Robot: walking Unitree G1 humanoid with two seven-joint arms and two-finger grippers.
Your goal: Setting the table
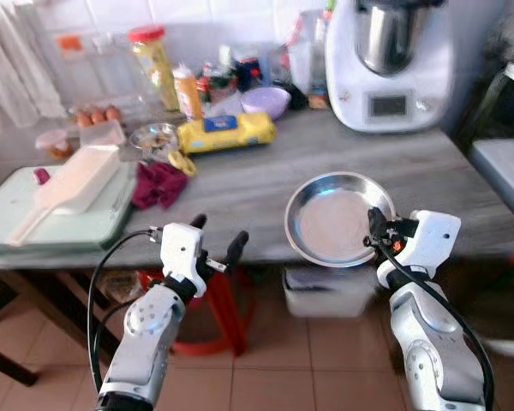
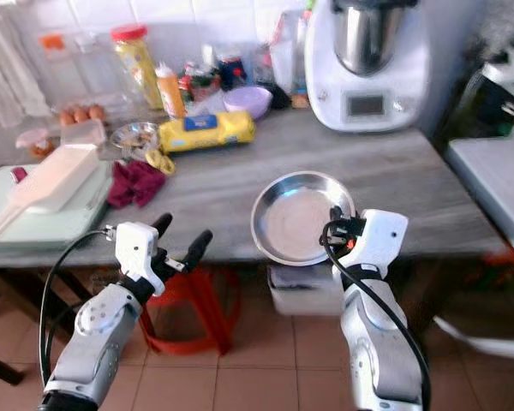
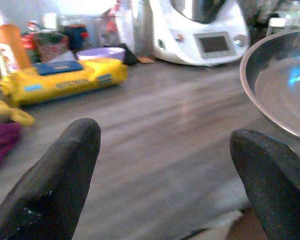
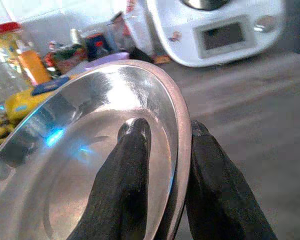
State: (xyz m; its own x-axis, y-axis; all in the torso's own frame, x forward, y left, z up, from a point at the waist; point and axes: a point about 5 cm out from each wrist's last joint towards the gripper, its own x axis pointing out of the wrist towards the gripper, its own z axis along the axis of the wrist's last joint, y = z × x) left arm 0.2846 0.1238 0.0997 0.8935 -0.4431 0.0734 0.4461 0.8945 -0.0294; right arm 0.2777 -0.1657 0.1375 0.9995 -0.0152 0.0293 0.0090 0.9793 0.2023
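Above the grey table (image 1: 257,184), a metal plate (image 1: 332,224) is held at the near edge with its rim pinched between the closed fingers of the right gripper (image 4: 177,150), one finger inside and one outside, while the left gripper (image 1: 216,238) hovers beside it, fingers spread apart and empty.

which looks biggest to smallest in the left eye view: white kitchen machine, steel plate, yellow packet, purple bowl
1. white kitchen machine
2. steel plate, though it is nearer the camera
3. yellow packet
4. purple bowl
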